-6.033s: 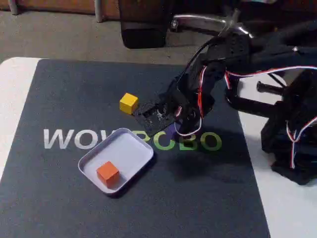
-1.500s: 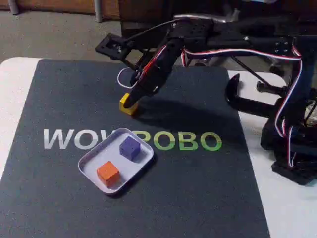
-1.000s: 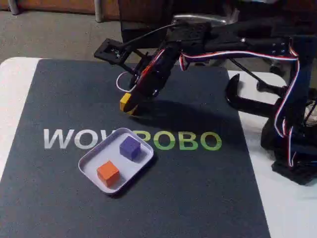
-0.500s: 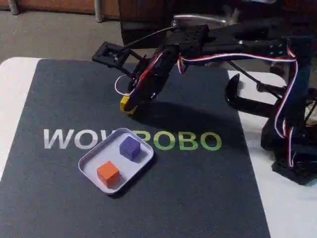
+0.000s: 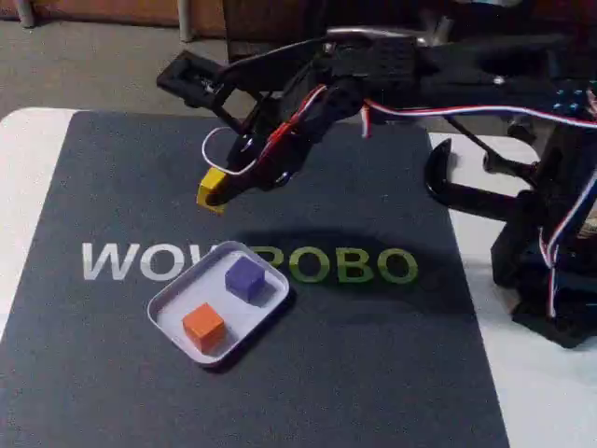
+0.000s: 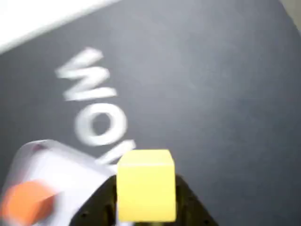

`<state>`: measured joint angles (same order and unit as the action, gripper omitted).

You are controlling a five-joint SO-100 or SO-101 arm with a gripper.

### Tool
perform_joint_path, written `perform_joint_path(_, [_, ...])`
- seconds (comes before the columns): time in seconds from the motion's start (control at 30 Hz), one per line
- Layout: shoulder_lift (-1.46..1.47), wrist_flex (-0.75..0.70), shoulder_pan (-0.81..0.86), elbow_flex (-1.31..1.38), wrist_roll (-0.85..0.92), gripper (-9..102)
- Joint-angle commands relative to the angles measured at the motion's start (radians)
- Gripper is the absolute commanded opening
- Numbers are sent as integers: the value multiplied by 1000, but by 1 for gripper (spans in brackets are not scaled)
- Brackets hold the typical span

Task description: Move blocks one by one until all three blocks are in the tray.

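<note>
**Last block in the grip, tray two-thirds filled**

Fixed view: the gripper [image 5: 222, 189] is closed on the yellow block [image 5: 211, 190] and holds it clear of the dark mat [image 5: 392, 355], up and to the left of the tray [image 5: 264, 301]. Arm reaches in from the right side of the picture, red and white wires trailing along it.

Wrist view: the yellow block [image 6: 146, 184] sits squarely between the two dark jaws, one on each flank – grip looks even, no visible tilt. Below it, blurred, the tray's pale corner [image 6: 61, 155] and the orange block [image 6: 26, 202] come into the lower left.

Tray contents, fixed view: purple block [image 5: 244, 277] near the upper right corner, orange block [image 5: 203, 327] toward the lower middle. Both lie flat, well apart from each other.

Step in hand, as I judge it: carrying the third block over to the tray – two are placed, this is the last.

What the next move calls for: bring the block over the tray's bare floor, most likely the left part, lower it close to the surface, then open. A drop from height could bounce it over the low rim, and a descent too near the purple block could knock it.
</note>
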<state>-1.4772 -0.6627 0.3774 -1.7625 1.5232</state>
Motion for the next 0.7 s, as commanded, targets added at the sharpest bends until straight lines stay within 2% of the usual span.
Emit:
perform_joint_path(0.0, [-124, 2, -37, -38, 3, 5])
perform_joint_path(0.17, [-181, 2, -94, -112, 107, 5])
perform_joint_path(0.67, [-78, 17, -158, -114, 348, 5])
